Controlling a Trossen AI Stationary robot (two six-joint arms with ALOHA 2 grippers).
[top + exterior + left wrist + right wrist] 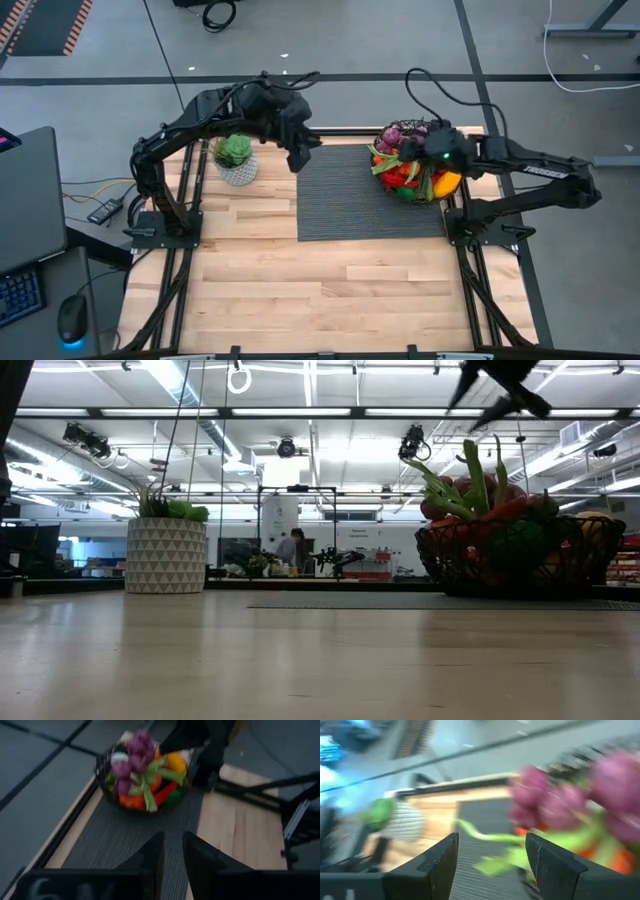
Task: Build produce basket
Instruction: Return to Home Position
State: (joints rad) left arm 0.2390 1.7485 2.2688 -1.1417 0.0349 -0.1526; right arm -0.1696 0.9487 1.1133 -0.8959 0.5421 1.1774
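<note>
produce (402, 168) heaped in wire basket (478, 572), loading judged done | right hand (492, 846) just above it, released, empty | left hand (173, 841) over mat (350, 205) corner, narrowly parted, empty, clear for homing

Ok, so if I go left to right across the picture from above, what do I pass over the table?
potted plant → left claw → basket full of produce

Far left: left arm (190, 125) arched, elbow raised, wrist bent down. The left gripper (172, 834) points toward centre, fingers a narrow gap apart. Far right: right arm (540, 165) folded back. The right gripper (492, 837) is spread wide, held aloft.
</note>
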